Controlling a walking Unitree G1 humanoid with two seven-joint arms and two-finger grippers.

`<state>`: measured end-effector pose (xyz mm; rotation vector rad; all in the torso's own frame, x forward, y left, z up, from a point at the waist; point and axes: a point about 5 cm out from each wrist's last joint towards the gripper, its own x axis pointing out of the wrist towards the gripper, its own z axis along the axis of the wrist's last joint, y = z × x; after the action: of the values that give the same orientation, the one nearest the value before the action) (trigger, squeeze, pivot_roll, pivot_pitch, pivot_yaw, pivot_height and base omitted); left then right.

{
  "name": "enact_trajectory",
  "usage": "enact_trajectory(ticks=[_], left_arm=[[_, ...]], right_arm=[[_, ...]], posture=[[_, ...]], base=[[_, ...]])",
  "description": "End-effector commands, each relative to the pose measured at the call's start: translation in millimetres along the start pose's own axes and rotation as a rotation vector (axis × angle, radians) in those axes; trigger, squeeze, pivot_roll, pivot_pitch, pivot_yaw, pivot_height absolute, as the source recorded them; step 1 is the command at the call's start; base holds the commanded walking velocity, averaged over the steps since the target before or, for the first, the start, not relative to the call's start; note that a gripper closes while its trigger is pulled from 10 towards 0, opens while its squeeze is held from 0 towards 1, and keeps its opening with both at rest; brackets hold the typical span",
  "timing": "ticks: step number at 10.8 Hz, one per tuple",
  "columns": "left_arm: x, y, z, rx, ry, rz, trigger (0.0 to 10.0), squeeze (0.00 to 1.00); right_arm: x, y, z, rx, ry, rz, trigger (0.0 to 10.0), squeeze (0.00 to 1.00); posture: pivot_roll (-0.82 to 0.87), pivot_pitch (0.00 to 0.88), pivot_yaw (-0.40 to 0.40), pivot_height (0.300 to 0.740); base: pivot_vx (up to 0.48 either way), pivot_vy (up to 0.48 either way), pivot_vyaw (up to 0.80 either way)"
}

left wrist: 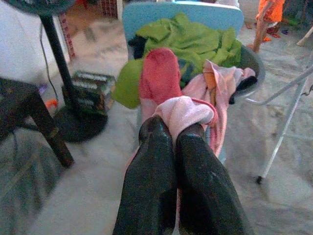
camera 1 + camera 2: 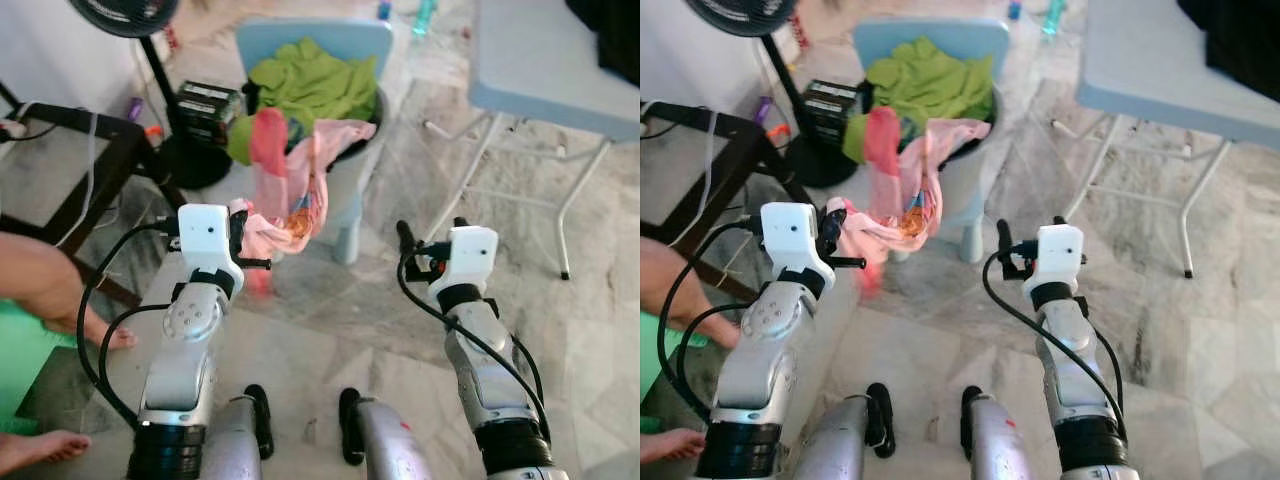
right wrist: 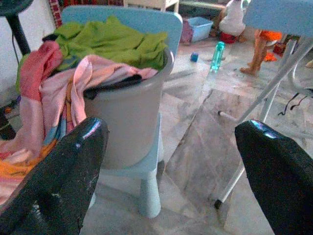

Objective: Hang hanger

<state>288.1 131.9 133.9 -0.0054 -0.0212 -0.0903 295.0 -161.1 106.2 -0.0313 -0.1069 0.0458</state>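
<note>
Two silver arms carry white box-shaped wrist housings. Left gripper [image 1: 175, 142] and right gripper [image 3: 171, 147] have glossy black fingers. Black cables loop along each forearm.

No legible text; the dark box [image 2: 208, 106] by the fan stand perhaps bears pale lettering, too blurred to read.

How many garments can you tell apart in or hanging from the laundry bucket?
At least 3: a green garment heaped in the bucket, a dark one beneath it, and a pink garment trailing over its rim, pinched by the left gripper.
</note>
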Motion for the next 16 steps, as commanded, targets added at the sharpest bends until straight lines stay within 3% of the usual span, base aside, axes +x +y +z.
enact_trajectory(ticks=[1, 4, 5, 6, 8, 10, 14, 16], left_arm=[[-7.6, 8.0, -18.9, 0.02, 0.051, 0.017, 10.0, 0.0], [-32.9, 33.6, -54.3, 0.086, 0.129, 0.078, 10.0, 0.0], [-37.2, 33.5, -61.2, 0.089, 0.13, 0.086, 10.0, 0.0], [-31.5, 30.6, -65.2, 0.085, 0.123, 0.101, 10.0, 0.0], [-2.4, 24.9, -52.5, 0.08, 0.053, 0.078, 10.0, 0.0], [14.9, 25.0, -41.9, 0.084, 0.011, 0.063, 10.0, 0.0], [24.2, 19.4, -31.2, 0.056, -0.062, 0.078, 10.0, 0.0], [21.1, 20.2, -25.5, 0.053, -0.086, 0.072, 10.0, 0.0]], right_arm=[[-10.6, -12.7, -10.4, 0.003, 0.03, -0.056, 10.0, 0.0], [-51.2, -40.3, -33.0, -0.046, 0.119, -0.088, 10.0, 0.0], [-61.1, -49.6, -42.2, -0.066, 0.154, -0.099, 10.0, 0.0], [-55.9, -52.4, -45.3, -0.073, 0.162, -0.098, 10.0, 0.0], [-25.0, -47.7, -32.0, -0.054, 0.087, -0.114, 10.0, 0.0], [-17.3, -46.7, -27.1, -0.052, 0.055, -0.126, 10.0, 0.0], [-19.9, -45.7, -28.8, -0.058, 0.049, -0.114, 10.0, 0.0], [-20.2, -41.6, -28.0, -0.046, 0.045, -0.108, 10.0, 0.0]], posture=[[-0.03, 0.209, 0.033, 0.74], [-0.03, 0.185, 0.028, 0.74], [-0.03, 0.148, 0.017, 0.74], [-0.03, 0.099, 0.018, 0.74], [-0.04, 0.042, 0.034, 0.74], [-0.07, 0.031, 0.05, 0.74], [-0.08, 0.077, 0.049, 0.74], [-0.06, 0.134, 0.05, 0.74]], base=[[0.0, 0.0, 0.0], [0.0, 0.0, 0.0], [0.0, 0.0, 0.0], [0.0, 0.0, 0.0], [0.0, 0.0, 0.0], [0.0, 0.0, 0.0], [0.0, 0.0, 0.0], [0.264, 0.0, -0.48]])
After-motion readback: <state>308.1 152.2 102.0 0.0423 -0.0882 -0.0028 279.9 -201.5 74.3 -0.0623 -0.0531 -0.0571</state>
